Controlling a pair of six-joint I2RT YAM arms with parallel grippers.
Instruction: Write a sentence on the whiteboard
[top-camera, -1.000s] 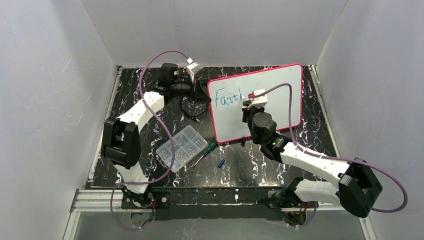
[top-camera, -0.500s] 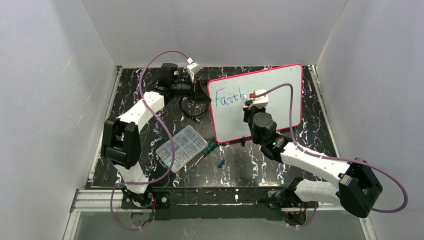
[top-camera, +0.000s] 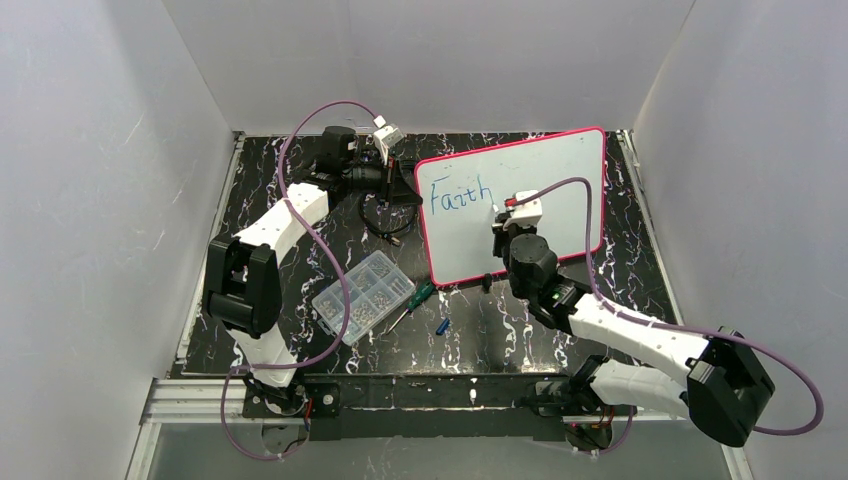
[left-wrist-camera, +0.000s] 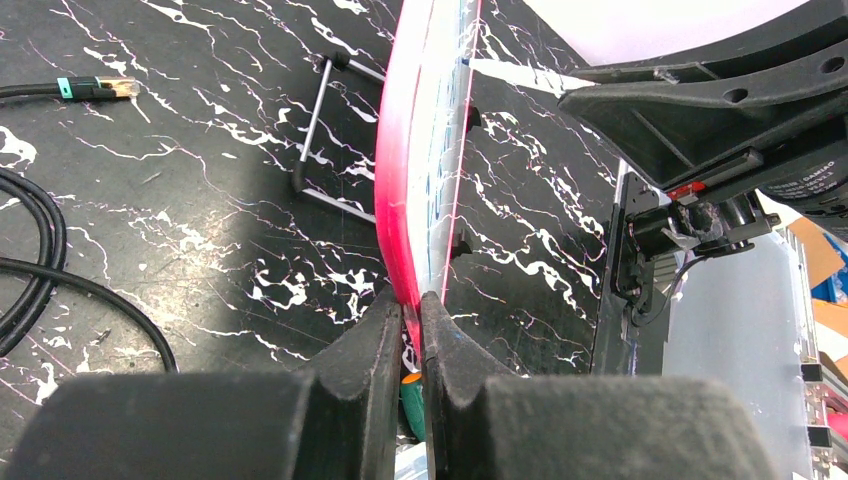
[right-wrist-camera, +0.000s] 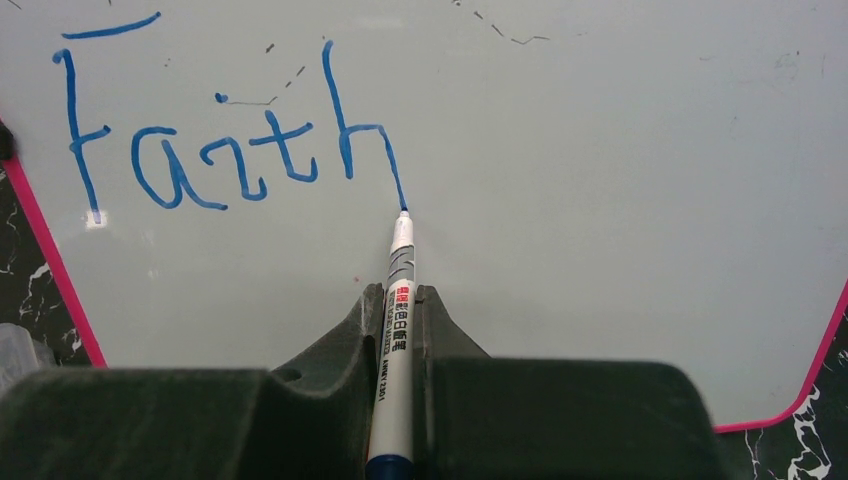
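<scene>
the right tool is closed narrow on a marker, gripping the barrel low so the white nose and blue tip stick out ahead of the fingers. the tip sits on the whiteboard at the foot of the last stroke of the "h". so far the sentence reads only "faith", in blue across the upper left of the board.

the left tool is pinched shut on the board's pink frame at its left edge. the board stands tilted up on the table, at the far right, with a wire stand behind it.

this looks like the close of the first word, with most of the writing yet to come. to do it well, end the stroke cleanly – draw the tip straight off the surface, not sideways, so no tail drags from the "h". then shift right, leave a clear gap and set the tip down lightly. pressing hard could rock the propped board against the left tool's hold – light, even contact should give steadier letters. plenty of white space lies to the right and below.
</scene>
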